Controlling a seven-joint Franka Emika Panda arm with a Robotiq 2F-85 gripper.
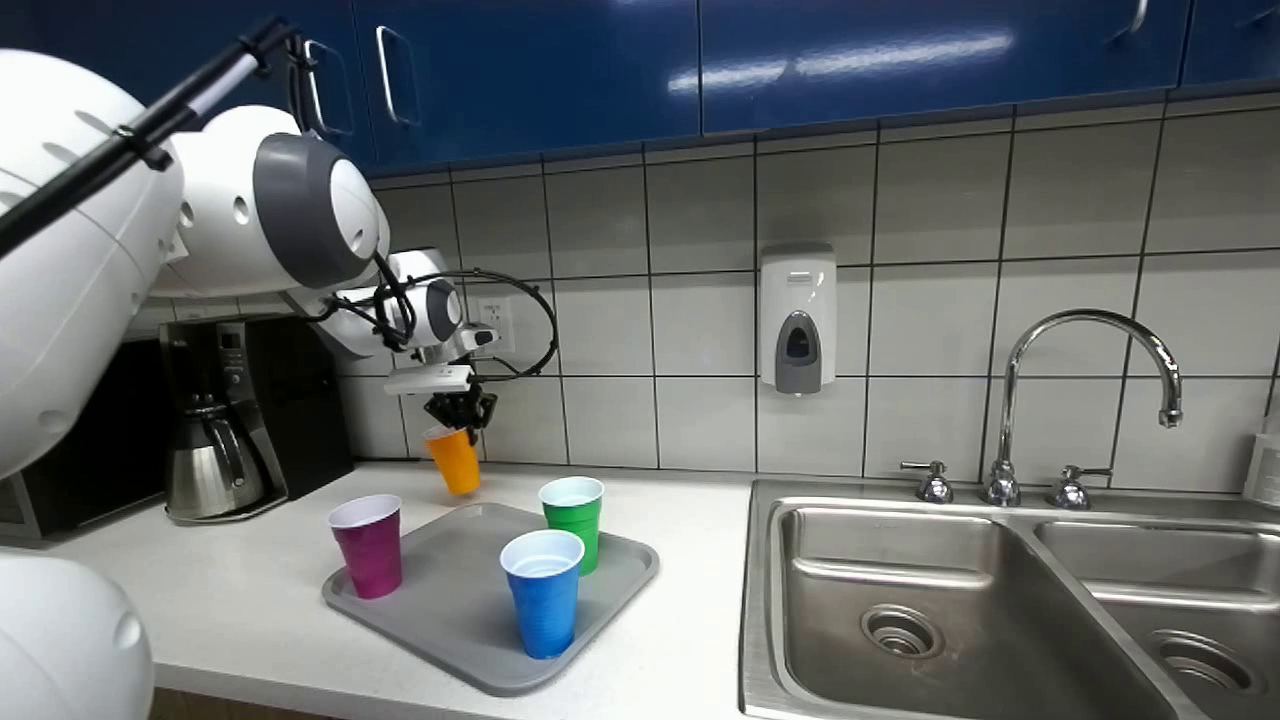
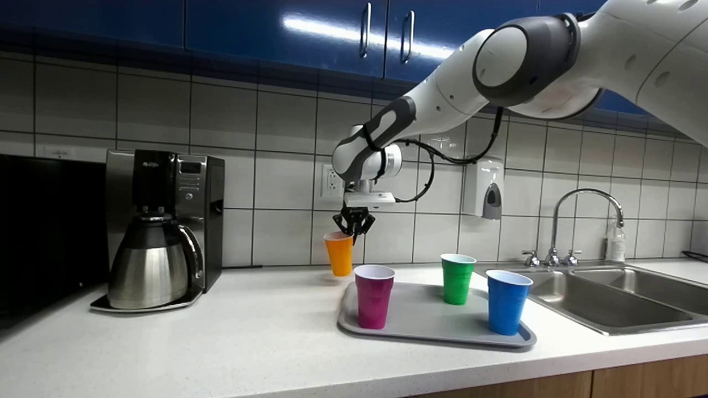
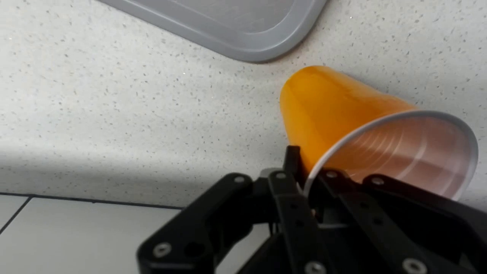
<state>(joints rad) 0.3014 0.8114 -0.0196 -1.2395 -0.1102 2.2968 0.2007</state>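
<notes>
The tapered orange plastic cup is held tilted, its wall clamped between the two fingers of the black jointed gripper; in the wrist view its pale mouth is turned toward four o'clock and its base toward ten. The finger set inside the mouth is partly lost against dark linkage, and in both exterior views the fingertips are too small to be resolved. Whether the base touches the speckled white counter cannot be told. The rounded grey tray is cut off by the upper edge of the wrist view, its corner lying just beside the orange cup, at ten o'clock. In an exterior view the green cup is partly covered by the blue cup; on the tray they are placed near two and five o'clock, and the magenta cup near nine. The white robot arm is cut off at nine o'clock, and the boxy black appliance is partly masked by it. The black-and-steel coffee maker is seen well apart, at nine o'clock from the orange cup. The gripper is closely backed by the pale tiled wall. The stainless double sink is cut off toward four o'clock.
</notes>
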